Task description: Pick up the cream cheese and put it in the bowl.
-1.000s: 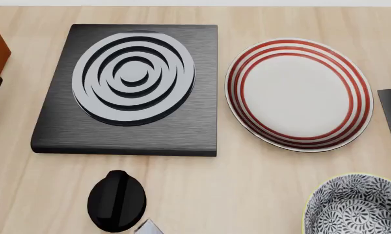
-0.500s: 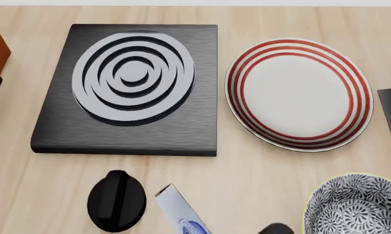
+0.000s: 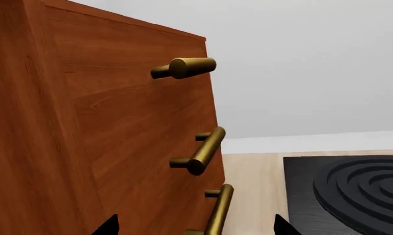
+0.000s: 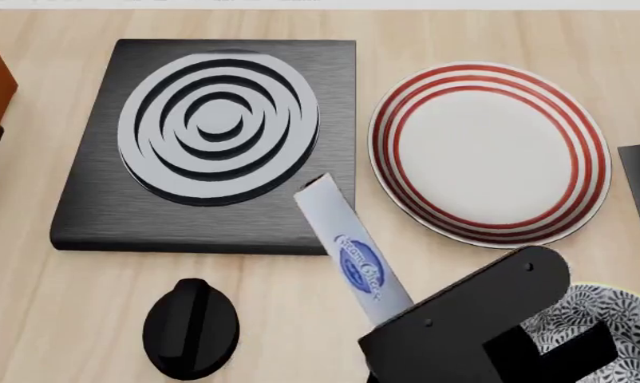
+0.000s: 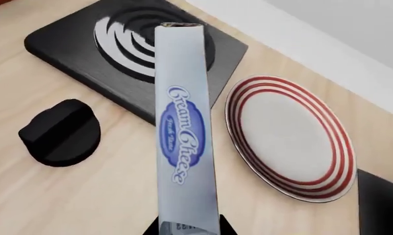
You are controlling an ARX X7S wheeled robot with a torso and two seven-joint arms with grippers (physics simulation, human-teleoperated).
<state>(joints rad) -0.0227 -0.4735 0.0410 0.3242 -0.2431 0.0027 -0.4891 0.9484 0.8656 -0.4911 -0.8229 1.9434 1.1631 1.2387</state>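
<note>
My right gripper [image 4: 400, 323] is shut on the cream cheese [image 4: 351, 247], a pale blue-grey flat box with a dark blue oval label. It holds the box in the air, its far end over the front edge of the black stove. The box fills the middle of the right wrist view [image 5: 183, 142], clamped between the black fingertips [image 5: 228, 228]. The bowl [image 4: 607, 319], dark grey-and-white patterned, sits at the front right, mostly hidden behind the right arm. My left gripper [image 3: 191, 230] is open and empty beside the wooden cabinet; only its fingertips [image 3: 108, 226] show.
A black stove plate [image 4: 208, 144] with grey rings lies at the left, a black knob [image 4: 190, 327] in front of it. A white plate with red rings [image 4: 488, 153] lies at the right. A wooden cabinet [image 3: 85, 137] with brass handles stands at the far left.
My right gripper has risen into the head view with the cream cheese, moving it forward and up over the stove's front edge. The right arm now covers most of the bowl.
</note>
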